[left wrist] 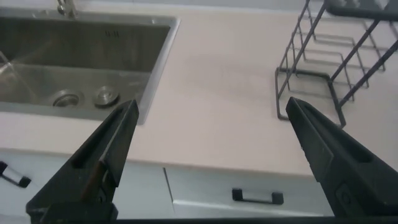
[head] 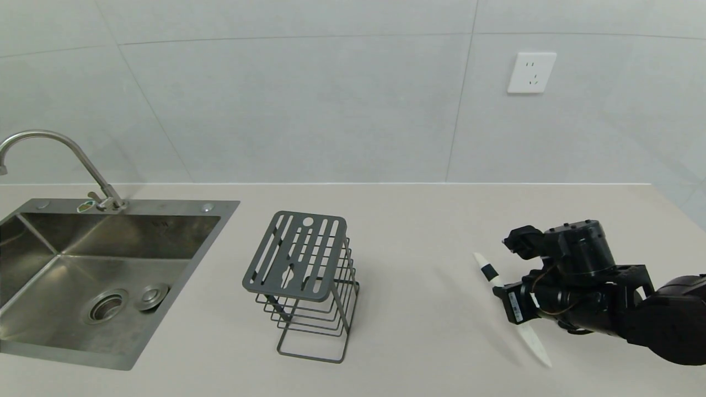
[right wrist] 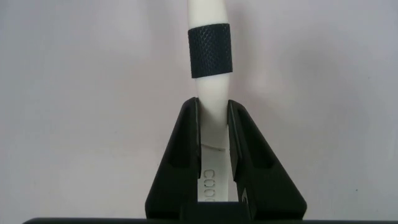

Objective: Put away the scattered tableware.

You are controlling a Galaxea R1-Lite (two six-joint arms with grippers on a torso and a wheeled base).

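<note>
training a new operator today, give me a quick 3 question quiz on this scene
1. True or false: the right tool is shut on the knife.
2. What stands on the counter between the sink and the knife? A) a bowl B) a rack C) a kettle
3. Fill in: the left tool is ___ and holds nothing.
Key: 1 true; 2 B; 3 open

Steel sink point(head: 132, 237) with curved faucet point(head: 66, 144) set in the pale counter point(head: 441, 231); white socket point(head: 531, 72) on the wall point(head: 331, 110).
</note>
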